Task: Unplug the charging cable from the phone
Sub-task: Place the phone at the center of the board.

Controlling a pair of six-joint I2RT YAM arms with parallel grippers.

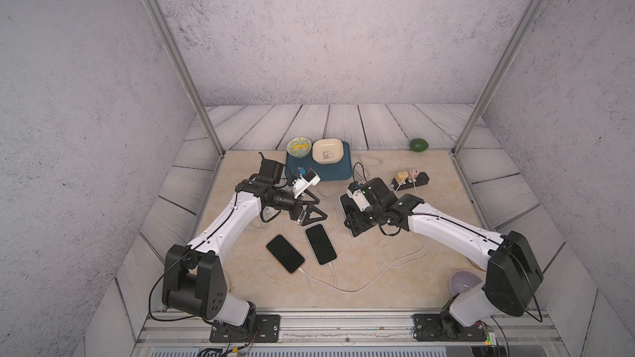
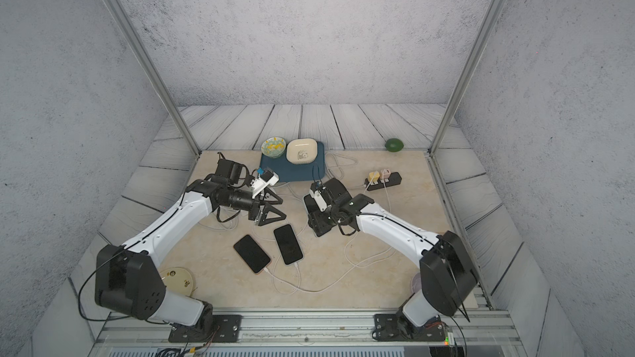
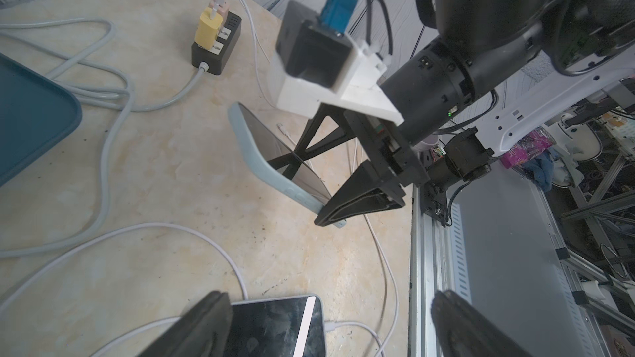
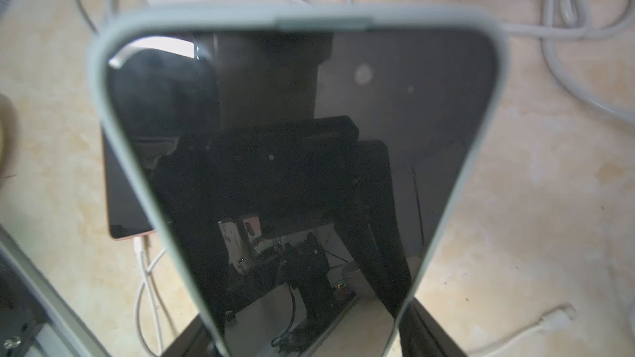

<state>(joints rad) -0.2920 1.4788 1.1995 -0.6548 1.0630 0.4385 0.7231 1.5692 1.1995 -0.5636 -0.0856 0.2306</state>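
Room: grey speckled walls (image 1: 309, 46) on three sides, and two slanted metal posts (image 1: 179, 63) rising from the far corners.
Surface: a beige stone-look surface (image 1: 395, 303) with grey plank-pattern boards sloping up around it and a metal rail (image 1: 343, 321) along the near edge.
Open room: there's a bare stretch between the resting phones (image 1: 285, 253) and the rail. The far middle is crowded with a blue tray (image 1: 330, 173) and looping white cables, with a black power strip (image 1: 412, 180) at the far right.
Held phone: the held phone (image 3: 275, 152), in a pale blue case with a dark screen, is right of centre and tilted up off the surface.
Resting phones: two lie flat near the middle, each with a white cable in its near end.
Right fingers: the right fingers (image 3: 360, 197) are clamped across one end of the held phone.
Left fingers: the left fingers (image 3: 206, 327) are spread wide and empty, hovering over a resting phone.
Loose plug: the loose plug (image 4: 556, 317) lies free on the surface beside the held phone, apart from it.
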